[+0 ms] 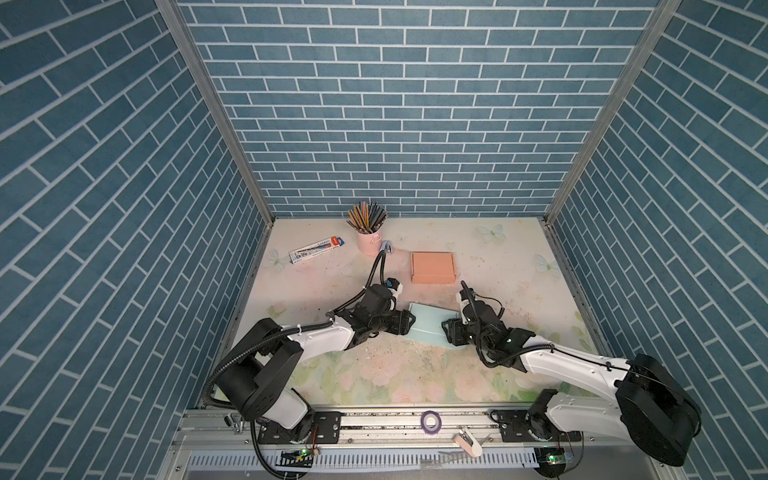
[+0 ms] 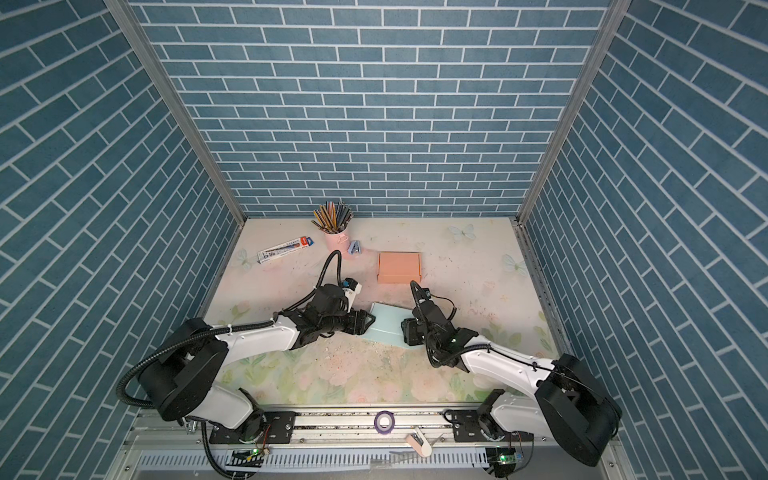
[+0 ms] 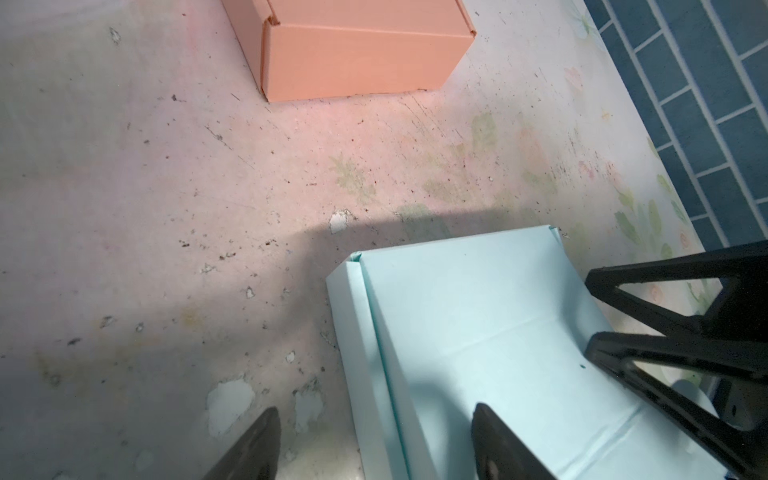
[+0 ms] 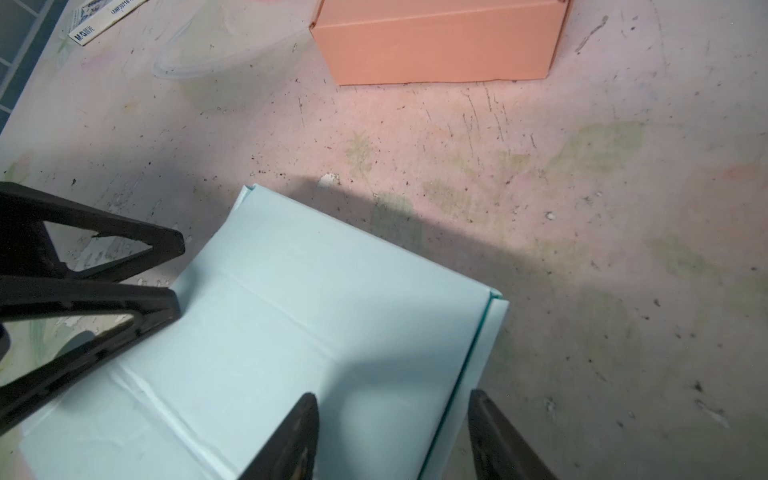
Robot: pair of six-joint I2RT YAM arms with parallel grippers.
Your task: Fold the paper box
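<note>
The paper box is light blue, half folded, and lies on the mat between my two arms. My left gripper is open, and its fingers stand on either side of the box's folded-up left wall with a gap on both sides. My right gripper is open astride the opposite wall. One of its fingers is over the box's inner floor and the other is just outside the wall. Each wrist view shows the opposite gripper's black fingers at the box's far edge.
A closed orange box sits just behind the blue one. At the back stand a pink cup of pencils, a small blue clip and a pencil packet. A purple tape roll lies on the front rail.
</note>
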